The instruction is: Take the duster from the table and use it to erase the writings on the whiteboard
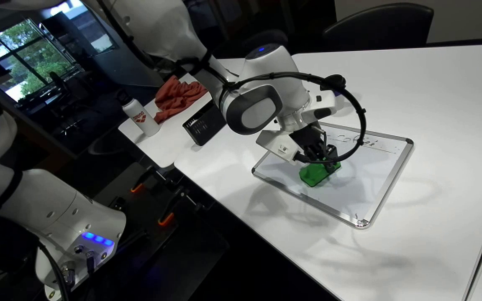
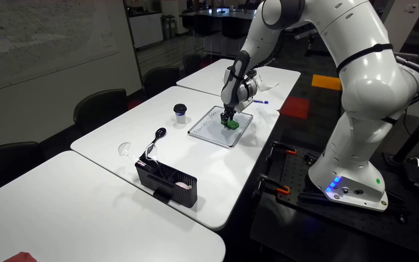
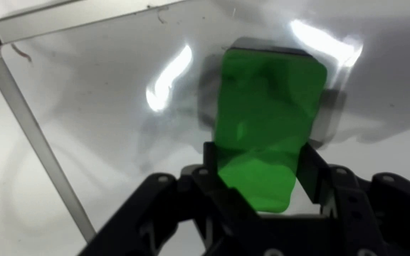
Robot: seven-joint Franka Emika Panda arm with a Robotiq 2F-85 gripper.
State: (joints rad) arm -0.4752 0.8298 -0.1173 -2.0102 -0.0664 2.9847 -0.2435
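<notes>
The green duster [image 1: 315,174] is held over the lower middle of the white, silver-framed whiteboard [image 1: 364,184], which lies flat on the table. The duster also shows in an exterior view [image 2: 233,124] and in the wrist view [image 3: 267,103]. My gripper [image 3: 257,153] is shut on the duster, one black finger against each long side. The duster is at or just above the board's surface; I cannot tell if it touches. Dark handwriting [image 2: 205,122] runs along one side of the board and is partly hidden by the arm in an exterior view [image 1: 356,140]. Small specks, short marks and grey patches show near the duster in the wrist view.
A lidded cup [image 2: 180,114] stands beside the board. A black caddy [image 2: 169,183] with clear utensils and a black spoon [image 2: 160,133] are farther along the table. A blue marker [image 2: 261,102], a white bottle [image 1: 141,116] and a red cloth [image 1: 177,98] lie elsewhere.
</notes>
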